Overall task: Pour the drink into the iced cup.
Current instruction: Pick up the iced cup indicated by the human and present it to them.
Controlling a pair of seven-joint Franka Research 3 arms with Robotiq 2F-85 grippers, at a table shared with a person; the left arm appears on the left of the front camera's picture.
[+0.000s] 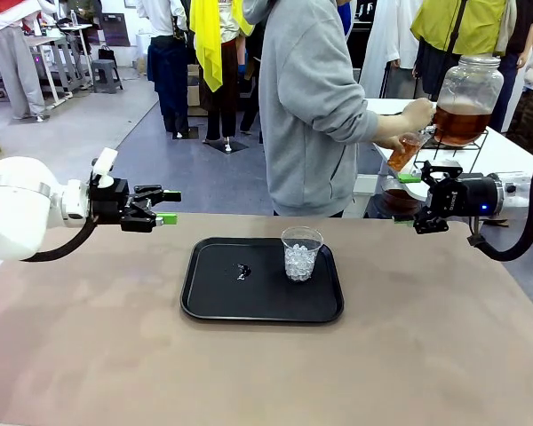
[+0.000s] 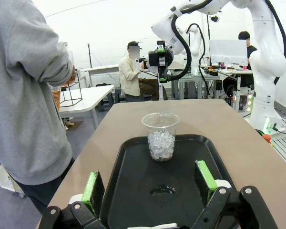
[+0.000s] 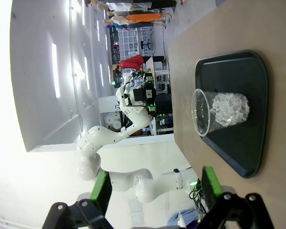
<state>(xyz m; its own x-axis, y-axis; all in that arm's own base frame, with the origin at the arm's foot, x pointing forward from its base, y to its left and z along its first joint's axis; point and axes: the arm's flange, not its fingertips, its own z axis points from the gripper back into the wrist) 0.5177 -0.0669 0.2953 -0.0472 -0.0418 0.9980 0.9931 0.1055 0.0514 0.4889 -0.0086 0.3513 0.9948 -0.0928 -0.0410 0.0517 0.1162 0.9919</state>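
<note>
The left hand (image 1: 169,206) hangs above the table (image 1: 115,355) with its fingers spread wide and nothing between them. The right hand (image 1: 410,200) faces it from the other side, equally wide open and also empty.

Between the two hands and below them, a black tray (image 1: 204,302) lies on the table. A clear cup (image 1: 301,253) of ice stands upright on the part of the tray nearer the right hand. In the left wrist view the cup (image 2: 160,136) stands straight ahead of the open left hand (image 2: 148,183), with a small wet patch (image 2: 163,191) on the tray (image 2: 128,181) between them.

The drink (image 1: 460,122) is beyond the right hand and above it, in a glass jar (image 1: 469,75) on another table. There a person (image 1: 311,106) in grey holds a small cup (image 1: 405,153) of the drink at the jar's tap.
</note>
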